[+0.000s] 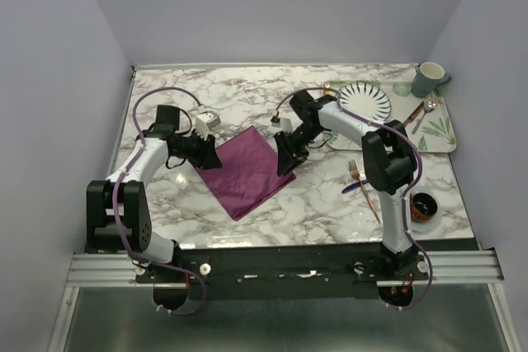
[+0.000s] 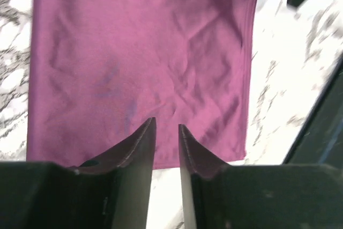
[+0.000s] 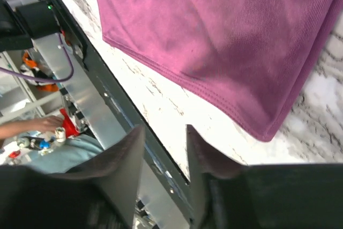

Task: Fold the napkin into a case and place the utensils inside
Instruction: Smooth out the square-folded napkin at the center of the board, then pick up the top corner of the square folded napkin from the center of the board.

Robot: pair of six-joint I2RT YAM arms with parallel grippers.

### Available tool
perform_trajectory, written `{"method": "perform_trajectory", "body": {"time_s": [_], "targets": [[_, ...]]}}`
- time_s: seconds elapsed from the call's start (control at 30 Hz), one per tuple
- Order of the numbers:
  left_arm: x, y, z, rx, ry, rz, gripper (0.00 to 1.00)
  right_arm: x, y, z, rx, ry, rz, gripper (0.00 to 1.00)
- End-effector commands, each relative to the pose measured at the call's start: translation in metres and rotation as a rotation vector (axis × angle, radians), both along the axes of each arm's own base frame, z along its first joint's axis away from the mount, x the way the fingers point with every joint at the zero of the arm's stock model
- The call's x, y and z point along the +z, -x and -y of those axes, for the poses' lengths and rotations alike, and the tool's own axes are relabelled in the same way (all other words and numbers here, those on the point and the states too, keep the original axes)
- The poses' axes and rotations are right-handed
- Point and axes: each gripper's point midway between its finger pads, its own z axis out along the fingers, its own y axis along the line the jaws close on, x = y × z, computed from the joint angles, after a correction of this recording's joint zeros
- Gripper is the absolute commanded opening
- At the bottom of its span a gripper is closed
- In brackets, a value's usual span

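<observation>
The plum-purple napkin (image 1: 244, 168) lies folded to a rectangle on the marble table (image 1: 330, 199), slanted between the arms. It fills the left wrist view (image 2: 144, 57) and the top of the right wrist view (image 3: 225, 36). My left gripper (image 1: 211, 154) is at its left edge, jaws a narrow gap apart and empty (image 2: 166, 127). My right gripper (image 1: 285, 162) is just off its right corner, open and empty (image 3: 165, 130). The copper fork (image 1: 361, 185) and the dark blue knife (image 1: 356, 185) lie crossed on the table to the right. No narrow case shows.
A leaf-patterned tray (image 1: 437, 129) at the back right holds a striped plate (image 1: 368, 100), a grey mug (image 1: 427, 79) and two utensils (image 1: 419, 113). A small dark bowl (image 1: 423, 205) stands near the right front edge.
</observation>
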Motion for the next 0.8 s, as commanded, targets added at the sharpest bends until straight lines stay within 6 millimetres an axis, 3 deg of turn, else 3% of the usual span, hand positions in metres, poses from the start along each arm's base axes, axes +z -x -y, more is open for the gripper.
{"method": "perform_trajectory", "body": {"time_s": [0.0, 0.2, 0.4, 0.57, 0.77], "targets": [[-0.032, 0.025, -0.006, -0.175, -0.249, 0.104, 0.34, -0.029, 0.007, 0.018, -0.042, 0.114, -0.005, 0.40], [-0.058, 0.030, 0.007, -0.270, -0.398, 0.160, 0.31, -0.067, 0.001, 0.039, -0.063, 0.265, 0.035, 0.38], [-0.075, 0.059, 0.020, -0.390, -0.455, 0.166, 0.29, -0.079, -0.006, 0.051, -0.061, 0.342, 0.079, 0.38], [-0.083, 0.084, 0.029, -0.485, -0.485, 0.183, 0.28, -0.059, -0.003, 0.047, -0.041, 0.287, 0.090, 0.38], [-0.058, 0.103, 0.035, -0.595, -0.408, 0.335, 0.37, -0.025, 0.004, 0.042, 0.002, 0.175, 0.132, 0.43]]}}
